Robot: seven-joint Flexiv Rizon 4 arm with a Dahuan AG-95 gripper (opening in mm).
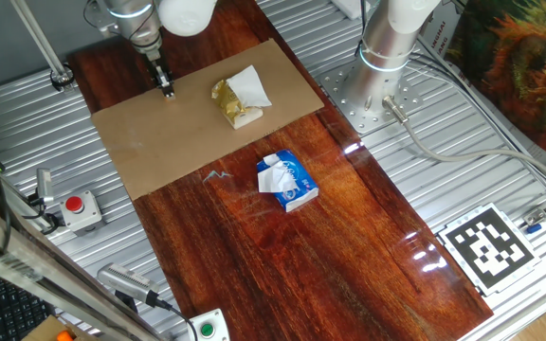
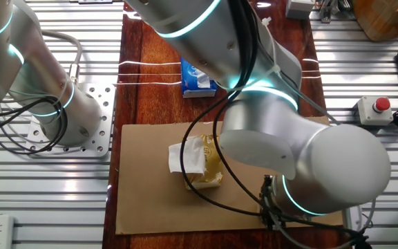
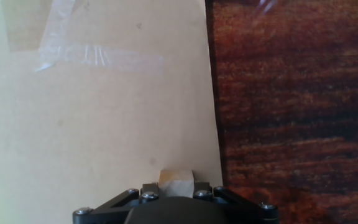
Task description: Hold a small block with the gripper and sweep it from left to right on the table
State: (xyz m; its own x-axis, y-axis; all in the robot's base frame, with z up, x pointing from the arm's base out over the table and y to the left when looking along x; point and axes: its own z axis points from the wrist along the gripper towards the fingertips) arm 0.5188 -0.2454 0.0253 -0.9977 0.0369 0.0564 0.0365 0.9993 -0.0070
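Observation:
In the hand view a small pale tan block (image 3: 176, 178) sits squeezed between my gripper's (image 3: 176, 183) two black fingers, low over the tan cardboard sheet (image 3: 104, 124) near its edge with the red-brown table (image 3: 297, 106). From one fixed view, the narrow black gripper (image 1: 168, 89) stands upright at the far edge of the cardboard (image 1: 188, 133); the block is too small to make out there. In the other fixed view the arm's big silver joint (image 2: 289, 152) hides the gripper and block.
A yellowish crumpled lump with white paper (image 1: 239, 98) lies on the cardboard to the right of the gripper. A blue-and-white packet (image 1: 286, 181) lies on the wood beyond it. A strip of clear tape (image 3: 98, 56) crosses the cardboard. Ribbed metal surrounds the table.

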